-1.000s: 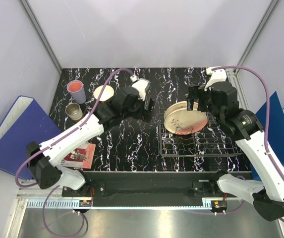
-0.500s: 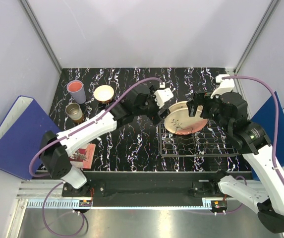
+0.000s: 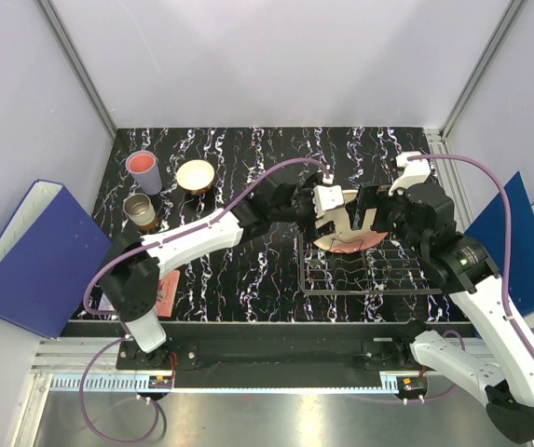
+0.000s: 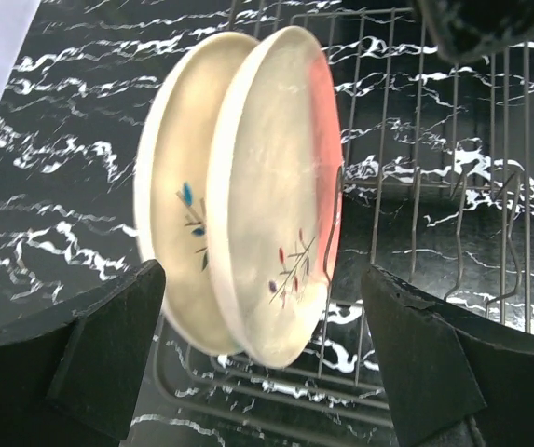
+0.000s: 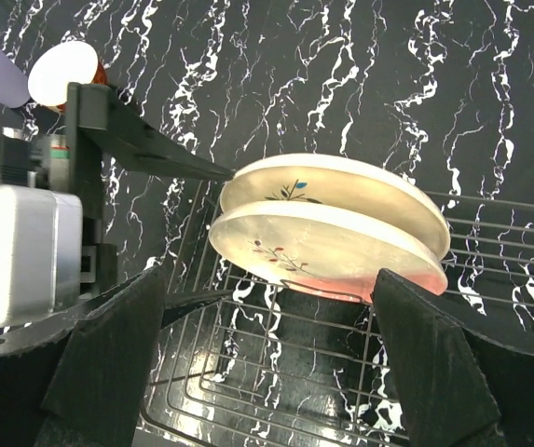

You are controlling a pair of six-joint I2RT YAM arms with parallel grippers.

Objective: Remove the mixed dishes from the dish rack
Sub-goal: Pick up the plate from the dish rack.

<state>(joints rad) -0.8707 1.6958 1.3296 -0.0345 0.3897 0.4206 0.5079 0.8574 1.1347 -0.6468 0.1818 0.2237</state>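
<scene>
Two cream plates stand on edge at the left end of the wire dish rack (image 3: 378,272). In the left wrist view the pink-half plate (image 4: 290,168) is in front of the blue-sprig plate (image 4: 175,200). My left gripper (image 4: 262,312) is open, its fingers on either side of both plates' lower edges, not touching. My right gripper (image 5: 268,307) is open over the rack (image 5: 276,372), facing the pink-half plate (image 5: 327,250) and the blue-sprig plate (image 5: 341,182). From above, the left gripper (image 3: 334,226) and right gripper (image 3: 363,222) meet at the plates (image 3: 346,244).
A lilac tumbler with a pink top (image 3: 143,170), a cream bowl-cup (image 3: 195,175) and a small silver metal cup (image 3: 139,209) stand at the table's back left. A red printed card (image 3: 161,291) lies front left. Blue binders lean outside left (image 3: 24,251) and right (image 3: 527,244).
My left arm swung right to the plates. My right gripper moved left and closer to the plates. The plates stay in the rack.
</scene>
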